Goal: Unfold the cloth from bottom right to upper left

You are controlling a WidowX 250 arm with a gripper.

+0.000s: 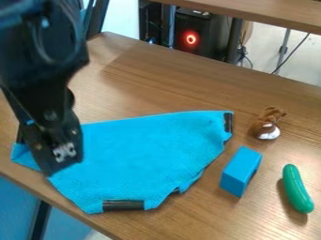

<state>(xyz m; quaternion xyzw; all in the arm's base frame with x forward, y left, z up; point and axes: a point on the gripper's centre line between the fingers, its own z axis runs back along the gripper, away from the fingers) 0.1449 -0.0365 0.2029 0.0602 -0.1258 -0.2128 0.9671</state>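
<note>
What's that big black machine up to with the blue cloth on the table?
It's a robot arm whose job is to unfold the blue cloth. Right now its gripper is at the cloth's left part; whether it has hold of the fabric, I can't tell. The cloth isn't a neat square: its lower-right side runs uneven, so it looks not yet unfolded. A blue block, a green cucumber-like toy and a small brown-and-white figure sit to its right.
</note>
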